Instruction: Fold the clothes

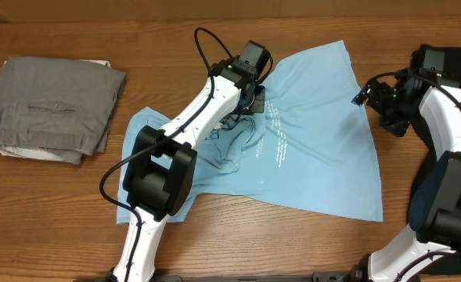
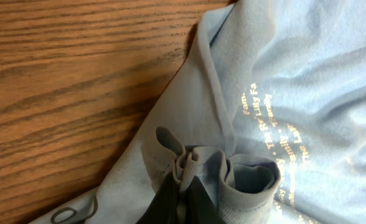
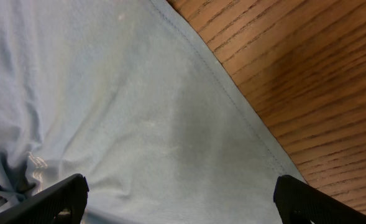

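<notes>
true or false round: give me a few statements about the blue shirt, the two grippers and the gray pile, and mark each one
1. The left gripper is shut on a bunch of the T-shirt fabric. True.
2. The right gripper is clamped on the T-shirt's hem. False: its jaws stand wide open over the cloth and hold nothing.
3. A folded gray garment lies on the table, apart from the T-shirt. True.
4. The T-shirt is already folded into a neat stack. False: it lies spread out and rumpled, with small white lettering facing up.
</notes>
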{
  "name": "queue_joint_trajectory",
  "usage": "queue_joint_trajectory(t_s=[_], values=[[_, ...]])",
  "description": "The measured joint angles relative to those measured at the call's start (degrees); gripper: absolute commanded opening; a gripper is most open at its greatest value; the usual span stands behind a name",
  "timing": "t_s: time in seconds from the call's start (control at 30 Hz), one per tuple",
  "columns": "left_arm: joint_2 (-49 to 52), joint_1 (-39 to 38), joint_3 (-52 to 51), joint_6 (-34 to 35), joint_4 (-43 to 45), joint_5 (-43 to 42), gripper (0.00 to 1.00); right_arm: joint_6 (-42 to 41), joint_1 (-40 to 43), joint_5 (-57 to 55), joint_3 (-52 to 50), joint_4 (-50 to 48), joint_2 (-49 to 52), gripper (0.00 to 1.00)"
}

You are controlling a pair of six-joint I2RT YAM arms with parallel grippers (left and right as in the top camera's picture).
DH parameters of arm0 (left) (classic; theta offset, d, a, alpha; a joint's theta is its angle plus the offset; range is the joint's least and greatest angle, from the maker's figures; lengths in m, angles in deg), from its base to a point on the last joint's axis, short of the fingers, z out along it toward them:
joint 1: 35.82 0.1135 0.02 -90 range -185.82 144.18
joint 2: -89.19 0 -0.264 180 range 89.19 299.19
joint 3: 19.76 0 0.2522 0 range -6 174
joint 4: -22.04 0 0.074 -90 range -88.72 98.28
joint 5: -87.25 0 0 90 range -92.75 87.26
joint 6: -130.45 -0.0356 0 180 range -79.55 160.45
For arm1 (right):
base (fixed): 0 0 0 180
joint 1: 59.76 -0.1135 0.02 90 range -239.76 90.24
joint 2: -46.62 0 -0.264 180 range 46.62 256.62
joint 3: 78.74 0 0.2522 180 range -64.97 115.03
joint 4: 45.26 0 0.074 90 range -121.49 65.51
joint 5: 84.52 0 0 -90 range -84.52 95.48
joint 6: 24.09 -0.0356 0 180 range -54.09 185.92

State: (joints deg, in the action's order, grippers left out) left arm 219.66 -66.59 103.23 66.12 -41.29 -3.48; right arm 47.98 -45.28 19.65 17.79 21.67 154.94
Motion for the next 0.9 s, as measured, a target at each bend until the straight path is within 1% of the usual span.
queue_joint_trajectory(t_s=[0.17, 0.47, 0.63, 0.9], values=[[0.0, 0.0, 2.0, -1.8, -1.7, 0.0, 0.04, 0.0, 0.0, 0.0, 0.0, 0.0, 0.0, 1.00], [0.0, 0.0, 10.7, -4.9, -5.9, 0.7, 0.04, 0.0, 0.0, 0.0, 0.0, 0.0, 0.0, 1.00], [0.0, 0.2, 14.2, -6.3, -7.5, 5.3, 0.04, 0.0, 0.0, 0.0, 0.0, 0.0, 0.0, 1.00], [0.0, 3.7, 14.7, -8.3, -7.0, 14.6, 0.04, 0.0, 0.0, 0.0, 0.0, 0.0, 0.0, 1.00]])
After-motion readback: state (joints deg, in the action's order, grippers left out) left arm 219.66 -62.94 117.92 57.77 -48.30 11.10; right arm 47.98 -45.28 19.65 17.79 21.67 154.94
